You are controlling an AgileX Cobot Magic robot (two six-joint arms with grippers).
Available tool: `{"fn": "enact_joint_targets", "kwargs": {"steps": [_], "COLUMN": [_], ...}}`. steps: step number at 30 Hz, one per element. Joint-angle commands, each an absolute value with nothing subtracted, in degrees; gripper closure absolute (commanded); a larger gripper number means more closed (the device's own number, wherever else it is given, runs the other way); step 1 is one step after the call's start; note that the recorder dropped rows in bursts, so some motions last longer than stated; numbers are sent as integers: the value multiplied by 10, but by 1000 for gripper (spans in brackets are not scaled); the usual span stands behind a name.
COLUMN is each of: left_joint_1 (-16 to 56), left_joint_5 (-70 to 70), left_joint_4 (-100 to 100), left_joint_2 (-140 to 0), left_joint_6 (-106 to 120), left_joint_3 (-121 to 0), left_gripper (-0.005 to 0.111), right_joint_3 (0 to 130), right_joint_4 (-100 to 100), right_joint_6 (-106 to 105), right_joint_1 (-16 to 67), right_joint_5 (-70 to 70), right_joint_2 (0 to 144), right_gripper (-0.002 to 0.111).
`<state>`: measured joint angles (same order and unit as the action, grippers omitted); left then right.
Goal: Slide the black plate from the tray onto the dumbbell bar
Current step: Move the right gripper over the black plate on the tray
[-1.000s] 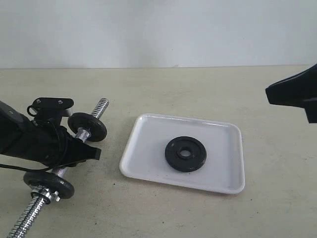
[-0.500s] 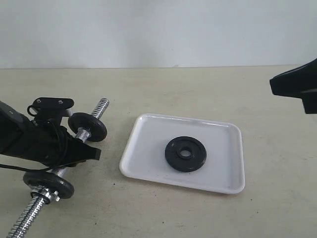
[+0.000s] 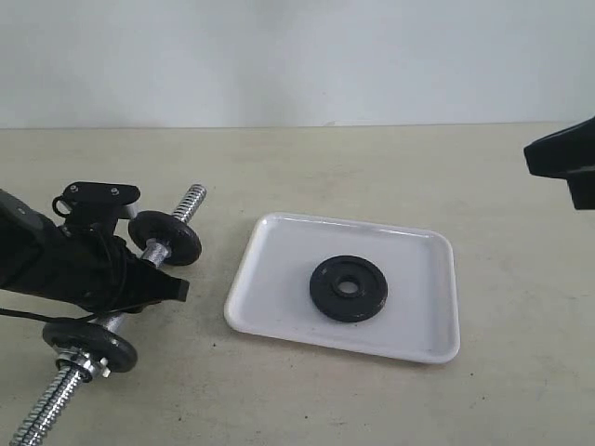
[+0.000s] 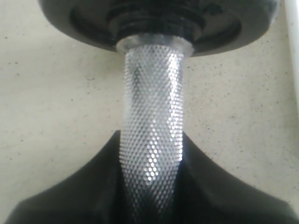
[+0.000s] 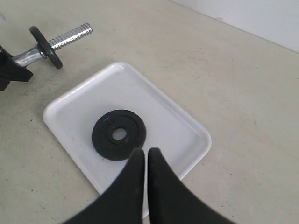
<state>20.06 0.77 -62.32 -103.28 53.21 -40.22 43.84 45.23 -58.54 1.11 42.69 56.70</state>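
The black plate [image 3: 349, 288] [image 5: 118, 135] lies flat in the middle of the white tray [image 3: 279, 251] [image 5: 173, 121]. To the left of the tray, the dumbbell bar [image 3: 189, 202] [image 4: 152, 93] [image 5: 70, 36] slants across the table with my left gripper [image 3: 153, 283] [image 4: 150, 140] shut on its knurled middle. It carries one black disc [image 3: 165, 238] [image 4: 154, 18] on the far side of the grip and another [image 3: 90, 346] on the near side, next to a silver collar nut [image 3: 88, 367]. My right gripper [image 3: 558, 163] [image 5: 145, 151] hangs high at the right, shut and empty, well above the tray.
The beige table [image 3: 372, 167] runs back to a pale wall [image 3: 297, 56]. The bar's near threaded end [image 3: 42, 409] reaches the lower left corner of the exterior view. A thin black cable [image 3: 28, 316] trails from the left arm.
My right gripper has drawn back toward the right edge of the exterior view. The left gripper, bar, tray and plate have barely moved.
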Motion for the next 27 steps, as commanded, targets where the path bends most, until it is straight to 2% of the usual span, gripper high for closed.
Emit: {"fn": "enact_joint_targets", "kwargs": {"steps": [1,8,14,23,27], "left_joint_1": [199,199,199,199,199], "left_joint_5": [30,27,25,17,14], "left_joint_4": [-619,-619,-619,-619,-619], "left_joint_2": [-1023,-1003,-960,-933,-933], "left_joint_6": [537,537,541,546,561], "left_joint_3": [-403,-403,-403,-403,-399], "left_gripper": [102,102,102,102,102], "right_joint_3": [440,440,440,440,442], "right_joint_4": [429,429,429,407,401], "right_joint_6": [-547,-540,-528,-528,-510], "right_joint_1": [11,11,17,143,171], "right_joint_5": [408,407,422,300,243], "right_joint_2": [567,578,647,742,782], "right_gripper": [108,108,108,108,108]}}
